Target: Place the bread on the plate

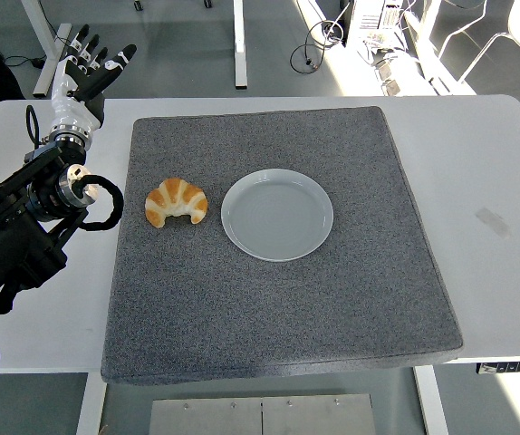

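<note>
A golden croissant (176,201) lies on the grey mat (278,308), just left of an empty white plate (277,214) near the mat's middle. The two do not touch. My left hand (90,69) is raised at the far left, beyond the mat's back-left corner, with its fingers spread and nothing in them. It is well behind and left of the croissant. My right arm does not show.
The white table (486,181) extends past the mat on the right and at the back. Table legs, cables and chair frames stand on the floor beyond the far edge. A dark sleeve shows at the top left corner.
</note>
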Controlling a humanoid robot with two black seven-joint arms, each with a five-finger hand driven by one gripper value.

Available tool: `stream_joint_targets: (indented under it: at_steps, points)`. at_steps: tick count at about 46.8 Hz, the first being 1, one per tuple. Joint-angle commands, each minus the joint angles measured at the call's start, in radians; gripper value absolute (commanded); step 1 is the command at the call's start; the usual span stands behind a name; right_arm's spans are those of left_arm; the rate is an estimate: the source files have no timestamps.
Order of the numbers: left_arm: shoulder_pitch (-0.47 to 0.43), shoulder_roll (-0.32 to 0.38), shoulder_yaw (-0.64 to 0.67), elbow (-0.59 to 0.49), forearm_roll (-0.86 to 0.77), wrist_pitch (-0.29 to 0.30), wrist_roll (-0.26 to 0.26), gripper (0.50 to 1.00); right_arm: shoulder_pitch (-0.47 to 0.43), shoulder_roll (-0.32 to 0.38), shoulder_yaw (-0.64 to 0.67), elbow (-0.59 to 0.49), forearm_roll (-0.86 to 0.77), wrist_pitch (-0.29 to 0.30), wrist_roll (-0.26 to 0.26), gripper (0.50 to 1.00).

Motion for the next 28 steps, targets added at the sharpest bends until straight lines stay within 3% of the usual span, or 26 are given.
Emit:
stream_joint_targets:
  at_steps: [1,28]
  points:
    - [0.001,0.0,0.002,0.0,0.001,0.0,0.0,0.969,0.0,0.0,0.0,0.0,0.0,0.0,0.0,1.0]
    - [-0.007,0.005,0.042,0.0,0.006,-0.001,0.0,0.972,0.0,0.0,0.0,0.0,0.0,0.0,0.0,1.0]
